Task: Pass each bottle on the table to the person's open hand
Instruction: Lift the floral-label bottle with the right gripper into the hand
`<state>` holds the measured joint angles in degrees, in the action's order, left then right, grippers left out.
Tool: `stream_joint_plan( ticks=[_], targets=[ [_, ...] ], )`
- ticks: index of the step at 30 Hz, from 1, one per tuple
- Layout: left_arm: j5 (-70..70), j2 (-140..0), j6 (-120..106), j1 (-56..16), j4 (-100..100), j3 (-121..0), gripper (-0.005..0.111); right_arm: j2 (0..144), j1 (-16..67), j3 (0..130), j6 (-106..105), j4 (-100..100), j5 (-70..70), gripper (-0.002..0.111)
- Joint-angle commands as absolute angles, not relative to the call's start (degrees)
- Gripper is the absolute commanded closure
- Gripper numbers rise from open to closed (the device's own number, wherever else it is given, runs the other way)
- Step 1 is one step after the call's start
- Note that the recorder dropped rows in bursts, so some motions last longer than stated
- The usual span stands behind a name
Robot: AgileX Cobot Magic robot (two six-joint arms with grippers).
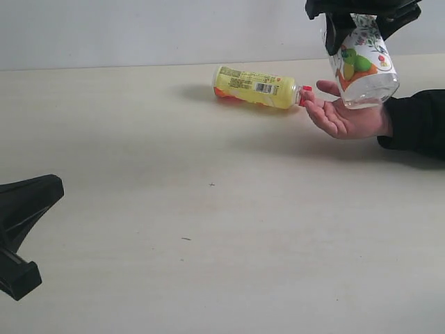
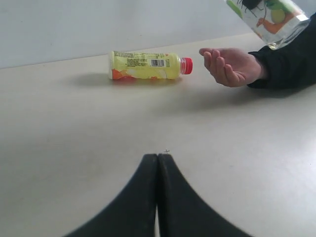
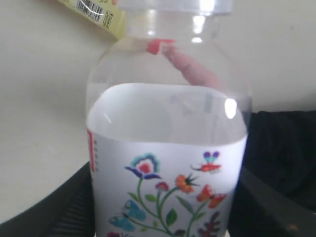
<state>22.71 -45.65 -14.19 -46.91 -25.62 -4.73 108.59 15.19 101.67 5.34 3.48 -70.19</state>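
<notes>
Pinching the fruit-label bottle [image 1: 365,66], the right end effector [image 1: 361,21] holds it above the open hand [image 1: 344,115]; the left end effector [image 2: 158,160] is pressed together.

I am facing a plain pale grey wall [image 1: 139,31] rising behind the cream table [image 1: 208,278], with soft light falling evenly.

On the table [image 1: 208,243], toward its far side, a bottle on its side [image 1: 256,87] lies with its cap end pointing right, near the fingertips of the person's open hand [image 1: 344,115]. That hand rests at the far right. Just above it hangs the raised bottle [image 1: 365,66], tilted, held from above in the right hand [image 1: 363,28]. The left hand [image 2: 158,157] sits low at the near left, well apart from all of them.
</notes>
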Motion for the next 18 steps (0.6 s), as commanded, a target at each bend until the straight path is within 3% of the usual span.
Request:
stream_joint_plan(
  ticks=[1, 18],
  targets=[
    [23.7, -45.3, -13.6, -46.8, -26.1, -4.5, 0.107, 113.8, 12.9, 104.7, 4.0, 4.2, -70.0, 0.108],
    [23.7, -45.3, -13.6, -46.8, -26.1, -4.5, 0.107, 121.7, 11.9, 105.0, 1.5, 0.0, -68.7, 0.108]
  ],
)
